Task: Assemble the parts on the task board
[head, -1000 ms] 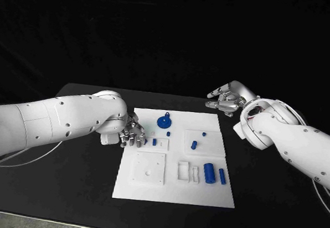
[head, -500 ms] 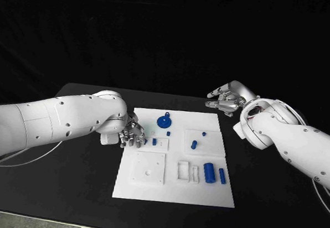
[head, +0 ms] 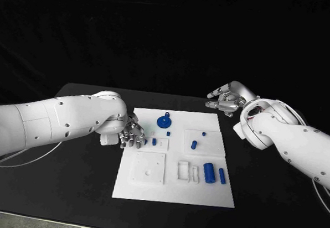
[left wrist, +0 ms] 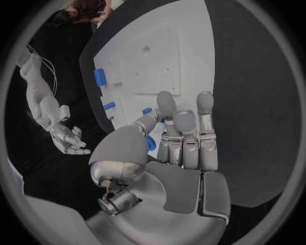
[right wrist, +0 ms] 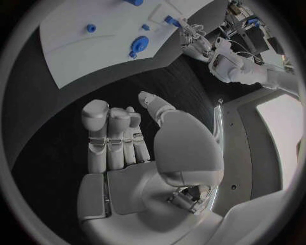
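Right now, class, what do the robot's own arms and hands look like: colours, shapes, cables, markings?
Both arms are smooth, rounded white shells dotted with small dark screw holes. Thin pale cables trail beside each forearm. The left hand and right hand are silver metal with segmented fingers and rounded pale grey fingertip pads. No lettering is readable.

right hand (right wrist: 137,153) empty, task board (right wrist: 83,46) beyond

The left hand (head: 128,135) lies at the task board's (head: 174,193) left edge, the right hand (head: 228,99) seemingly behind its far right corner.
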Available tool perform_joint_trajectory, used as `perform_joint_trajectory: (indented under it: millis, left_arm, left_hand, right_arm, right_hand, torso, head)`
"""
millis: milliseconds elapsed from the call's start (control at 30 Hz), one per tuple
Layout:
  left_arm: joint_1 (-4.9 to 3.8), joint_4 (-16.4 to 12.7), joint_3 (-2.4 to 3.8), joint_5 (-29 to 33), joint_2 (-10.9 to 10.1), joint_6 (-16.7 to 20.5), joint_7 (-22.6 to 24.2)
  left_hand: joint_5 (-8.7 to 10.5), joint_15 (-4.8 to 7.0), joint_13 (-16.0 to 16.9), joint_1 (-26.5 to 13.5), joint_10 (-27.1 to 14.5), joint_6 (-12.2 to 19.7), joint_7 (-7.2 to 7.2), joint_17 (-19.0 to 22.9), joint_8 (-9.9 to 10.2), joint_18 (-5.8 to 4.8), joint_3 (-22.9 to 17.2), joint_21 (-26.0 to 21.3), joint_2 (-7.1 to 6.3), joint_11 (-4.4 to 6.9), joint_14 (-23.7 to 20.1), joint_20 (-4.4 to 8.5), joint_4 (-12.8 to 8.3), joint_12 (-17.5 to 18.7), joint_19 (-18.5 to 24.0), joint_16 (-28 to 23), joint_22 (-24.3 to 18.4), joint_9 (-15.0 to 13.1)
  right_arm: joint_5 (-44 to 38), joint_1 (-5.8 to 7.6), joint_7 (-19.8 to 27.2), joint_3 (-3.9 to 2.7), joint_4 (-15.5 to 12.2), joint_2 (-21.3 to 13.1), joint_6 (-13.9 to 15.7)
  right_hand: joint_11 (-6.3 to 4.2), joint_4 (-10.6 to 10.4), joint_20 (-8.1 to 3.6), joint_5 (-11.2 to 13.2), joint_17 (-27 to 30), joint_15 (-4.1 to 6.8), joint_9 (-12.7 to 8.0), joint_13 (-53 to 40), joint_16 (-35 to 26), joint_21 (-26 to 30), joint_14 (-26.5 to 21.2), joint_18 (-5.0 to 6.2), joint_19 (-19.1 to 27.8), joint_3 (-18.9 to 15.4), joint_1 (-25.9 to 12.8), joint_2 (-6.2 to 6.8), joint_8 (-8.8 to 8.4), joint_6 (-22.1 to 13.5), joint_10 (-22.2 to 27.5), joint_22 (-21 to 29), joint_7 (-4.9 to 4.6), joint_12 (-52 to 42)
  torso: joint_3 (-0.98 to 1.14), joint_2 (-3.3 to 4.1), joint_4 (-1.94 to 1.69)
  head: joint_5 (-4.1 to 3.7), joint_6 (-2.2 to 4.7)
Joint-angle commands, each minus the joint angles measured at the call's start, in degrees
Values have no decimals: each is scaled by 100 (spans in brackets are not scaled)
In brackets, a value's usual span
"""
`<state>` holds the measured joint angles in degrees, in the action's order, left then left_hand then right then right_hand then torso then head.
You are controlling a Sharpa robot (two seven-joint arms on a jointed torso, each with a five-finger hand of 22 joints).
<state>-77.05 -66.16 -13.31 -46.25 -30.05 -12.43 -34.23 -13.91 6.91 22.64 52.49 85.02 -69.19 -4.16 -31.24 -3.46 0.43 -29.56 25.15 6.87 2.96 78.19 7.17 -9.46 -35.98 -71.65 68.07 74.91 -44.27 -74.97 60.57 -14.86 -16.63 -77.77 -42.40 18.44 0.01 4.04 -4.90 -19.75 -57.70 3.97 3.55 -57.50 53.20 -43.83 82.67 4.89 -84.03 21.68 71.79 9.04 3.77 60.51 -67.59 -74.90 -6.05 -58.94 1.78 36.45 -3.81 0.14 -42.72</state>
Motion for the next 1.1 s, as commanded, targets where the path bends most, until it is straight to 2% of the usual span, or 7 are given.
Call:
perform_joint_trajectory:
  millis: [33,800,1033,1100]
  left_arm:
    - [1,-29,3,74,-4,20,68]
    - [1,-16,3,115,-22,-70,23]
    - [1,-14,3,119,-22,-47,26]
    - [1,-14,3,120,-23,-23,30]
  left_hand:
    - [36,-2,7,-23,162,-750,580,-1,-38,78,33,17,3,136,-24,-2,14,-8,40,23,107,5]
    - [50,-3,4,-29,162,-754,583,2,-37,74,115,3,-78,135,-30,-4,50,3,40,18,105,26]
    - [74,-4,2,-18,162,-751,585,6,-36,72,178,-7,-144,135,-34,-6,84,11,38,14,105,54]
    - [114,-3,0,-19,162,-740,587,12,-35,70,244,-19,-203,137,-32,-6,156,19,34,8,103,83]
  right_arm:
    - [-32,-5,34,-3,-1,3,-57]
    - [-32,-10,31,-3,1,2,-59]
    - [-32,-10,32,-3,4,4,-64]
    - [-32,-10,32,-3,5,4,-66]
  right_hand:
    - [-20,6,-35,-32,1,26,3,-3,-21,37,-2,86,-316,27,-42,6,-24,38,36,-517,-8,12]
    - [-21,14,-36,-33,4,26,3,-2,-27,37,-1,85,-317,32,-37,7,-24,38,36,-517,-7,11]
    - [-21,14,-36,-33,4,26,3,-2,-27,37,-1,85,-317,32,-37,7,-24,38,36,-517,-7,11]
    - [-21,14,-36,-33,4,26,3,-2,-27,37,-1,85,-317,32,-37,7,-24,38,36,-517,-7,11]
  torso:
    - [-1,0,-2]
    - [0,0,-2]
    - [-2,2,0]
    - [-1,2,-2]
  head:
    - [-1,-1]
    - [7,-4]
    - [11,-2]
    - [13,-2]
